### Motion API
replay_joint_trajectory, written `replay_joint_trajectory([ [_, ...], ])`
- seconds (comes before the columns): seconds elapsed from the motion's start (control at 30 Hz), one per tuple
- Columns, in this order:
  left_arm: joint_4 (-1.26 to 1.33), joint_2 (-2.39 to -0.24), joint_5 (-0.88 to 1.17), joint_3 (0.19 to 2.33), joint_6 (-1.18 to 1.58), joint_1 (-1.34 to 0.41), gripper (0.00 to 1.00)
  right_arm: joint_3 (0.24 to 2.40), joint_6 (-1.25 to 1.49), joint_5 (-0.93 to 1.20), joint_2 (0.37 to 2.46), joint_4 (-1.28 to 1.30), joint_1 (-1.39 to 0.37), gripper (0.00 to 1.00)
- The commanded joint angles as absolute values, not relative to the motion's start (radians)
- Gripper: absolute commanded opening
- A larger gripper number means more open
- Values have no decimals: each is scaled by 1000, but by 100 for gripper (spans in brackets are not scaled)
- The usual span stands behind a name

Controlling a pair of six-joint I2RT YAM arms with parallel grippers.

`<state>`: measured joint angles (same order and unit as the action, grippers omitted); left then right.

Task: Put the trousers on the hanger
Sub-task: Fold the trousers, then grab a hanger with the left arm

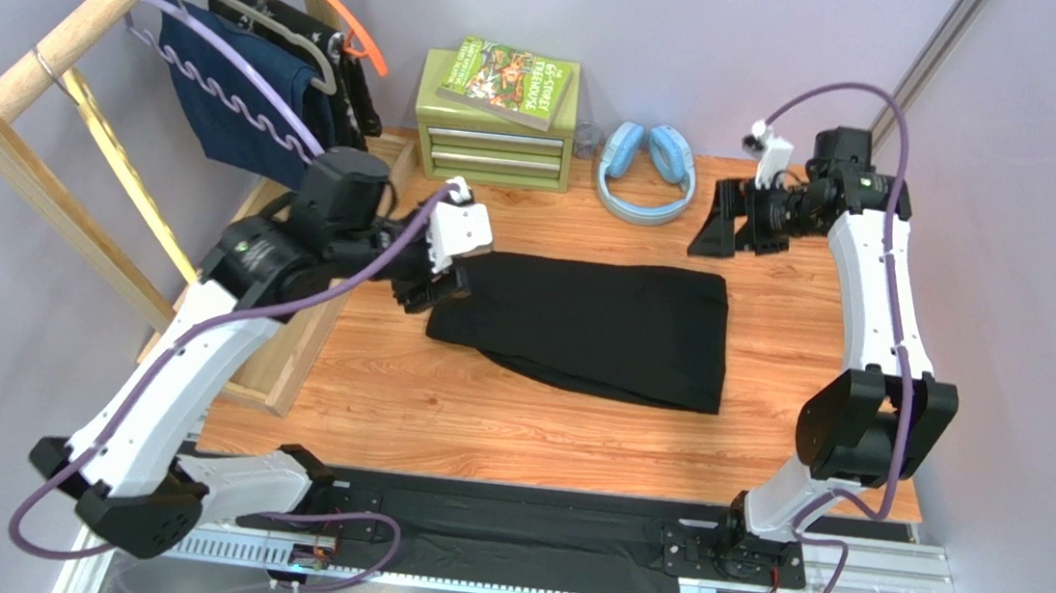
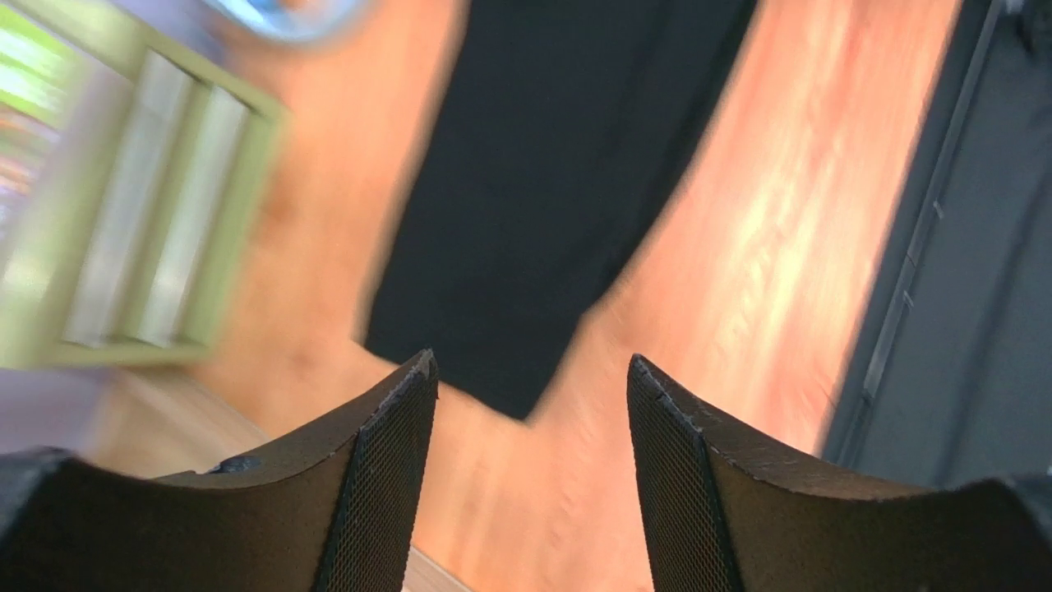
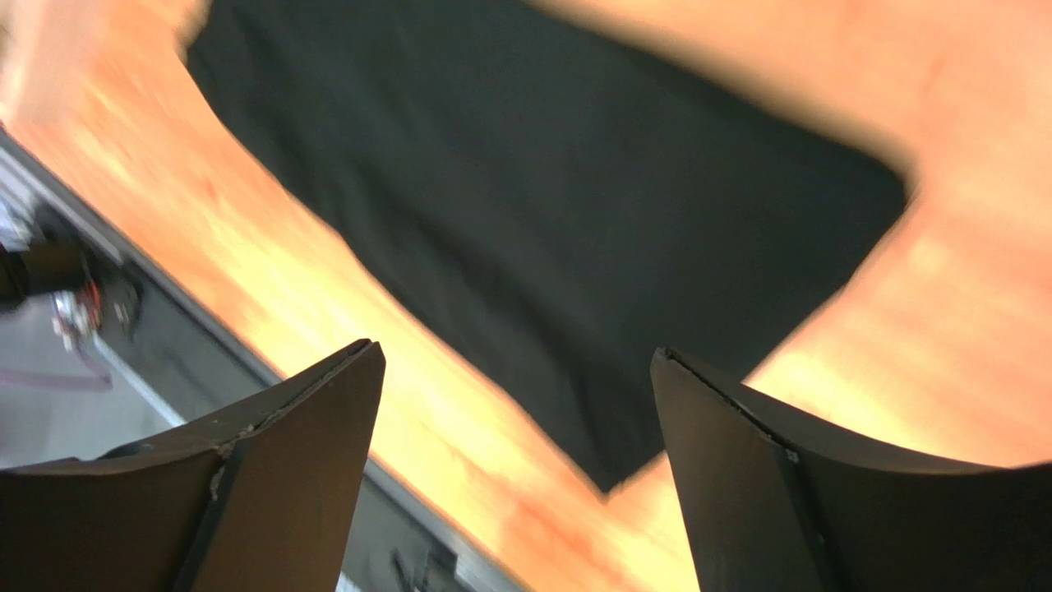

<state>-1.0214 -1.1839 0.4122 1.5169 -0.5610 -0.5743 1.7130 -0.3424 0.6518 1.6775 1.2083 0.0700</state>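
top external showed me the trousers folded flat on the table, with the hanger on the wooden rack far left. i saw the left gripper and right gripper spread apart, holding nothing. i couldn't read the book title.

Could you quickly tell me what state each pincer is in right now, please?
Left pincer: open, holding nothing.
Right pincer: open, holding nothing.

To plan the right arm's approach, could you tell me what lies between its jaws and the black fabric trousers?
Only bare wooden tabletop before the black trousers, as the top external view shows.
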Motion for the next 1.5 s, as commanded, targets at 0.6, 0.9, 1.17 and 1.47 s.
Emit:
replay_joint_trajectory([
  [0.6, -365, -930, -557, 1600, -83, -506, 65, 1979, -9, 609, 1710, 575, -452, 98],
  [0.9, -339, -842, -693, 1491, -42, -393, 60, 2005, -14, 561, 1732, 551, -549, 99],
  [1.17, -339, -939, -753, 1557, 179, -345, 62, 1988, -31, 525, 1707, 574, -557, 99],
  [1.47, -679, -1159, -591, 1854, 534, -191, 63, 1959, -52, 496, 1680, 588, -551, 100],
])
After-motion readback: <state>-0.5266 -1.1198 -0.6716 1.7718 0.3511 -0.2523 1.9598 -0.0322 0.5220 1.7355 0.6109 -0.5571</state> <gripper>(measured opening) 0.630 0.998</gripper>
